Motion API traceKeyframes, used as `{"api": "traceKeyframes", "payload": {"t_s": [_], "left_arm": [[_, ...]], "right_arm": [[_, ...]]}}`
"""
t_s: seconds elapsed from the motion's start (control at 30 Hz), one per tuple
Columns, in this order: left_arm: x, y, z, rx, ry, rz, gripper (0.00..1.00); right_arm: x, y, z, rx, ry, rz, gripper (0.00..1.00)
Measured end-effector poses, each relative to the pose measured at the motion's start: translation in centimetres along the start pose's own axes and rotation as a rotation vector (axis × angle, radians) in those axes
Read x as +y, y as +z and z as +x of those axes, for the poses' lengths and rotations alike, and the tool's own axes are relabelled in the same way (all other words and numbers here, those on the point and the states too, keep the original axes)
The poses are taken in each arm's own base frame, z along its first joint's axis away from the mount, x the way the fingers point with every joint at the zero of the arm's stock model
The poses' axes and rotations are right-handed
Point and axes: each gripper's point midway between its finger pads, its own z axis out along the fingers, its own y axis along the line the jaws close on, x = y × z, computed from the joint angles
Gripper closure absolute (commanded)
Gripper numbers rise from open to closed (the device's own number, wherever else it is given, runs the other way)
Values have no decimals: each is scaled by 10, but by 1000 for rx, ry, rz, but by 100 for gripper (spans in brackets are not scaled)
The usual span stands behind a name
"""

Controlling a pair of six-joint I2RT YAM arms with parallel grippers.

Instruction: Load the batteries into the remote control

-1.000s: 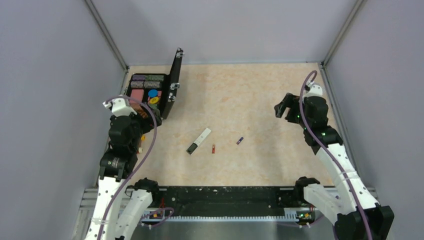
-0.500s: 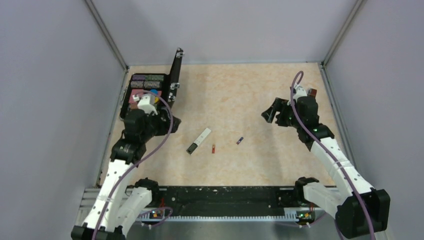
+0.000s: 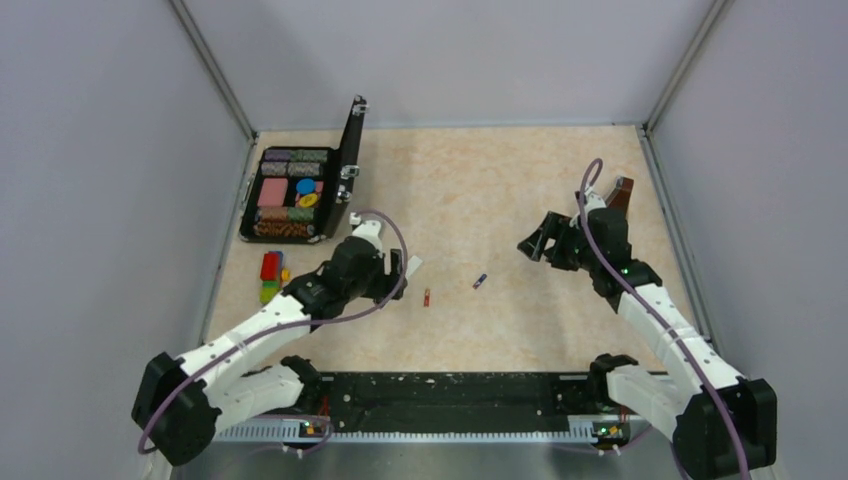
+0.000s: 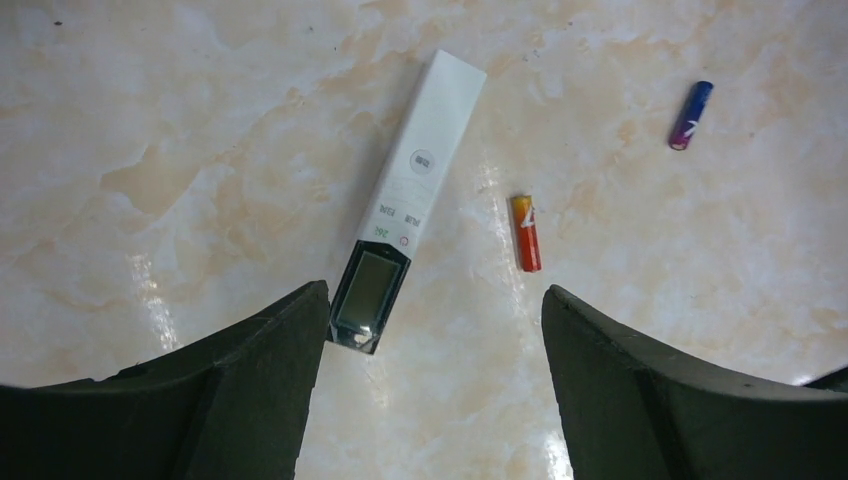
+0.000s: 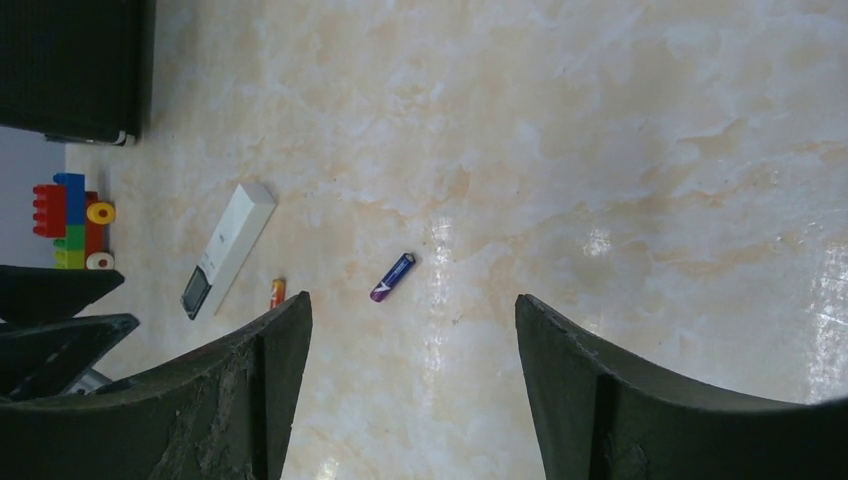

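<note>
The white remote control lies face up on the table, its dark screen end by my left fingertip. In the top view only its white end shows past my left gripper. The reddish battery lies just right of the remote, and it also shows in the top view. The dark purple battery lies farther right, and it also shows in the top view. My left gripper is open and empty above the remote's screen end. My right gripper is open and empty, right of the purple battery.
An open black case with coloured pieces stands at the back left. Stacked red, yellow and green toy blocks sit left of my left arm. A brown metronome stands behind my right arm. Walls close three sides.
My left arm has swung from the case to the right and now hangs over the remote. My right gripper has moved left and lower, toward the purple battery.
</note>
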Motion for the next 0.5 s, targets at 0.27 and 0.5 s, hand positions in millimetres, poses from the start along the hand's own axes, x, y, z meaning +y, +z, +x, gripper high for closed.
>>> {"api": "traceKeyframes", "payload": {"t_s": [0.27, 0.5], "left_arm": [[25, 49, 34, 117, 126, -175, 17], [42, 66, 46, 173, 186, -264, 18]], "right_arm": [[6, -3, 5, 12, 32, -30, 26], [12, -5, 6, 15, 78, -56, 25]]}}
